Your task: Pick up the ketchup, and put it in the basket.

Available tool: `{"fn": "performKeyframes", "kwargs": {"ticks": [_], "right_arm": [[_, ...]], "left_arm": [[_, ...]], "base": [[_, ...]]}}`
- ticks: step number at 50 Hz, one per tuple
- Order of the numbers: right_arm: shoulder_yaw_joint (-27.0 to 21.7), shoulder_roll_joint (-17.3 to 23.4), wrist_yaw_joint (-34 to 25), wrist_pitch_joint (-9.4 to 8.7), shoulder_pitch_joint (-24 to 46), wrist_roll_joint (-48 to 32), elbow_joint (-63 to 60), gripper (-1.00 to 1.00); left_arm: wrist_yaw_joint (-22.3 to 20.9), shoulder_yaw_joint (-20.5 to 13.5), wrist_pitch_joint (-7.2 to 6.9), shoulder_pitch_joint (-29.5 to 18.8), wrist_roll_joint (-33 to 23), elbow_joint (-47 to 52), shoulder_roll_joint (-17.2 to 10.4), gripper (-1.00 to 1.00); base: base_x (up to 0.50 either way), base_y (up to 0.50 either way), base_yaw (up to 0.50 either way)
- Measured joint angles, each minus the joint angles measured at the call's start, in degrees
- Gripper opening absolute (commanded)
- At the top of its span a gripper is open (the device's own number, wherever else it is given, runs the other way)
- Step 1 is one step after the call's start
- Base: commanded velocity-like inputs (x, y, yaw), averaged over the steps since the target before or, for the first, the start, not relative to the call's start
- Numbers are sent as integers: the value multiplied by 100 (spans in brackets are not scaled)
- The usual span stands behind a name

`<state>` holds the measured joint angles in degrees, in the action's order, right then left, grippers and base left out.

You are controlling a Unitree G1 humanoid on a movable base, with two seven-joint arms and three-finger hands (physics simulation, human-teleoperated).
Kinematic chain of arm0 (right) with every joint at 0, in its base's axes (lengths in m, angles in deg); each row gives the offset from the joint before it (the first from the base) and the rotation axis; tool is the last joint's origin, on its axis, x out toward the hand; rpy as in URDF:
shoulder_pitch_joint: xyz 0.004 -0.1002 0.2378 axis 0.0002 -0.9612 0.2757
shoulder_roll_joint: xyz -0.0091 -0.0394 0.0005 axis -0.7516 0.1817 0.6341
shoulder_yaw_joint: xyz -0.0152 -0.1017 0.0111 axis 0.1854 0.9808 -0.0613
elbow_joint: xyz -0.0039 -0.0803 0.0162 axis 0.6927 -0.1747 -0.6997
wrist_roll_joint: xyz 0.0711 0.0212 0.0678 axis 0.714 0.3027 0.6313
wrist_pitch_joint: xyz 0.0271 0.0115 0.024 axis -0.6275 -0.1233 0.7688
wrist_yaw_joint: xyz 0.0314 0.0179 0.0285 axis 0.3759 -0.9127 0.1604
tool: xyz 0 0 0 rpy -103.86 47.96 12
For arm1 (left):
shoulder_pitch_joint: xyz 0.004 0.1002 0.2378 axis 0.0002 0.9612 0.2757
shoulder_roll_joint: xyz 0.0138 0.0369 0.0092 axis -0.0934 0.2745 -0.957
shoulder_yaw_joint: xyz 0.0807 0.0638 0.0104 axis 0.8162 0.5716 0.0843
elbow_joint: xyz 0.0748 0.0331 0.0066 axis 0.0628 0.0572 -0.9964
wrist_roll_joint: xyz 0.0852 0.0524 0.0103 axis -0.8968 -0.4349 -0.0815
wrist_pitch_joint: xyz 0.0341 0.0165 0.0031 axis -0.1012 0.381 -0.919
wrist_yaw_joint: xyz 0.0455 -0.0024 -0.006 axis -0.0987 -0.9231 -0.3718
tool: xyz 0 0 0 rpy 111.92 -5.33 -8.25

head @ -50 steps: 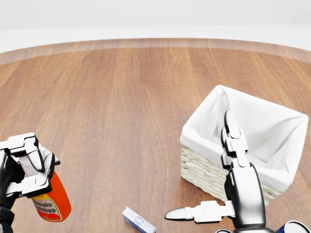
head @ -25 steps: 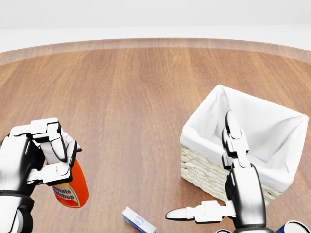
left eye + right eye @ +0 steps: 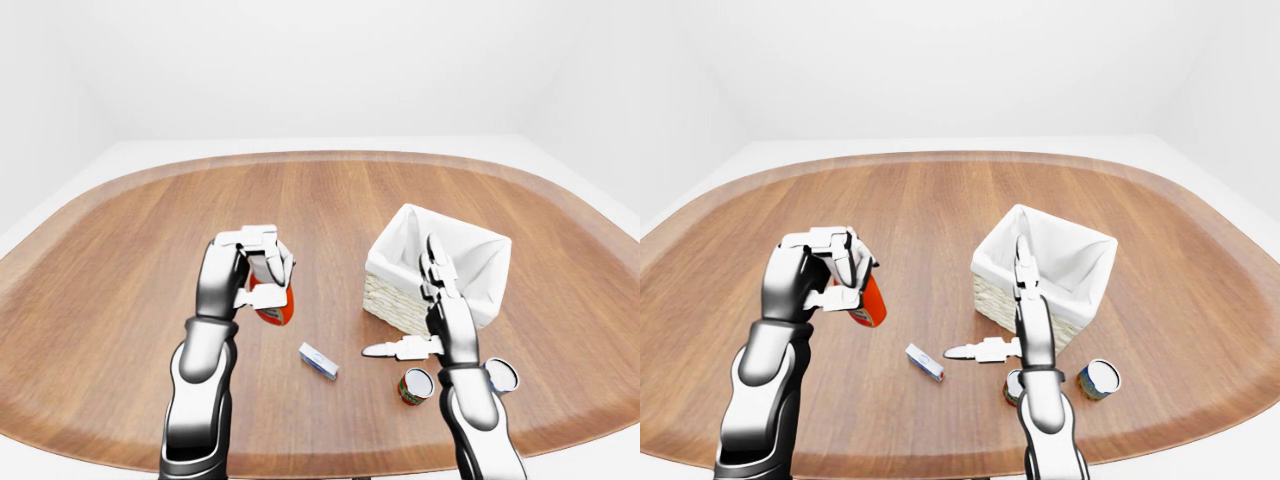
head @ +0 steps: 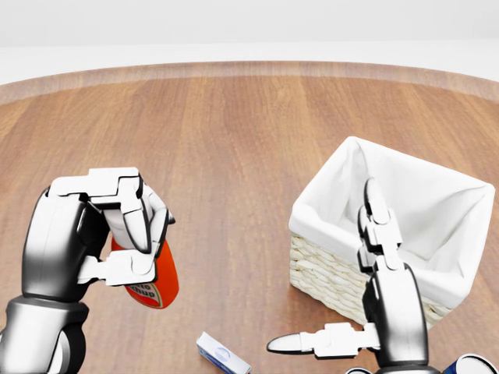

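Head view: the left hand (image 4: 117,226) holds the red plastic ketchup bottle with a white label (image 4: 150,280) clear of the brown wooden table (image 4: 226,148).

The left arm rises from the bottom left with its elbow bent, and the white fingers (image 4: 129,269) are wrapped round the bottle's upper part, which is tilted with its labelled base pointing down and to the right. The bottle hangs well to the left of the woven wicker basket with a white cloth liner (image 4: 437,195). The right hand (image 4: 366,273) stands just beside the basket's near wall, fingers spread wide and gripping nothing: two point up along the liner, the thumb (image 4: 300,343) points left. A small blue and white box (image 4: 222,354) lies on the table between the arms. In the right-eye view, two open tins (image 3: 1100,378) sit beside the right forearm.
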<state>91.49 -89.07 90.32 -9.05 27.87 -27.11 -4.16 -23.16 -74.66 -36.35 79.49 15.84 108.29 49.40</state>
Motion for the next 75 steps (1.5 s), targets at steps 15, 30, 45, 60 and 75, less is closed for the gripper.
{"fn": "performKeyframes", "kwargs": {"ticks": [15, 30, 45, 60, 75], "right_arm": [[-32, 0, -13, -5, -4, 25, -21, 100], [-91, -6, -44, -37, 4, 46, -68, 100], [-106, -11, -55, -34, 10, 42, -65, 100], [-119, -16, -55, -8, 30, 40, -17, 100], [-134, -17, -51, 12, 33, 39, 1, 100]], "left_arm": [[2, 564, 0, -62, -309, 515, 207, -91], [38, 1210, 0, -129, -630, 772, 463, -91], [115, 1640, 0, -259, -783, 559, 707, -92], [224, 1916, 0, -368, -921, 158, 930, -91], [350, 2414, 0, -280, -1154, 181, 1109, -91]], "base": [[0, 0, 0], [0, 0, 0], [0, 0, 0], [0, 0, 0], [0, 0, 0]]}}
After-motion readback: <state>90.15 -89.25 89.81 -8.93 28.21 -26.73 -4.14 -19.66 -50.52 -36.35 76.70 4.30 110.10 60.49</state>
